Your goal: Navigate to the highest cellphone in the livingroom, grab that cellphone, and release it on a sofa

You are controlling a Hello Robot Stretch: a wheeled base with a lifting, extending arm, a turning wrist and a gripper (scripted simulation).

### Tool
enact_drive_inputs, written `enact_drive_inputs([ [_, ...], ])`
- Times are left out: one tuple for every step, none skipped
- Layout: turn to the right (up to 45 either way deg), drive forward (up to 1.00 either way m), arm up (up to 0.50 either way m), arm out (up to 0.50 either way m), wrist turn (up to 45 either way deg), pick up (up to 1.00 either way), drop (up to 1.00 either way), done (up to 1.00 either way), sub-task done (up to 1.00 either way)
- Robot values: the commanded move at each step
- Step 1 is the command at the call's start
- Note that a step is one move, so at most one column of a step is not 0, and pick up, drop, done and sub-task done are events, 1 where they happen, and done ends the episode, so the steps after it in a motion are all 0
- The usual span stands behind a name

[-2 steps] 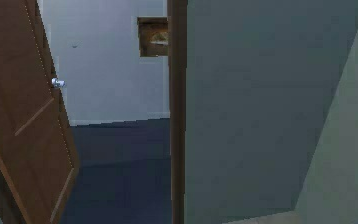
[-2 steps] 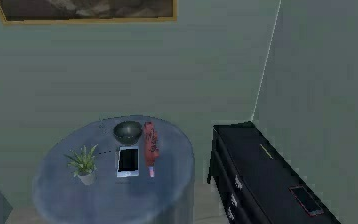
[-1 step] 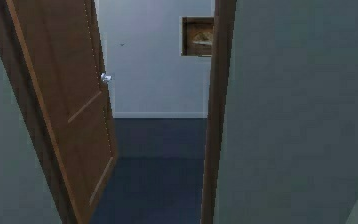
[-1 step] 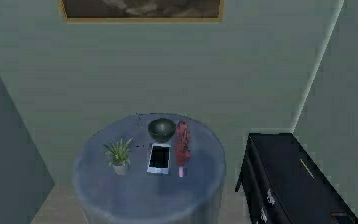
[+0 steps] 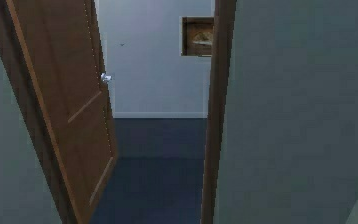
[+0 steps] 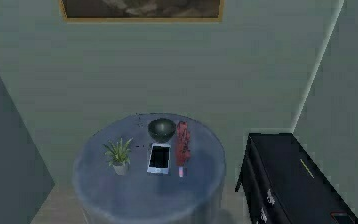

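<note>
A white cellphone (image 6: 159, 158) lies flat on a round grey table (image 6: 97, 180) in the arm side view, near the table's middle. Right of the phone lies a red, elongated object (image 6: 183, 146). Behind the phone sits a dark bowl (image 6: 162, 127). A small potted plant (image 6: 118, 155) stands left of the phone.
In the forward view a brown door (image 5: 62, 95) stands ajar at the left, with a brown door frame (image 5: 217, 110) at its right and dark floor (image 5: 162, 160) beyond. A framed picture (image 5: 197, 36) hangs on the far wall. A dark cabinet (image 6: 297, 185) stands right of the table; a framed picture (image 6: 142, 9) hangs above.
</note>
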Motion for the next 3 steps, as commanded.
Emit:
enact_drive_inputs([
  [0.0, 0.00, 0.38, 0.00, 0.0, 0.00, 0.00, 0.00, 0.00],
  [0.0, 0.00, 0.00, 0.28, 0.0, 0.00, 0.00, 0.00, 0.00],
  [0.0, 0.00, 0.00, 0.00, 45.0, 0.00, 0.00, 0.00, 0.00],
])
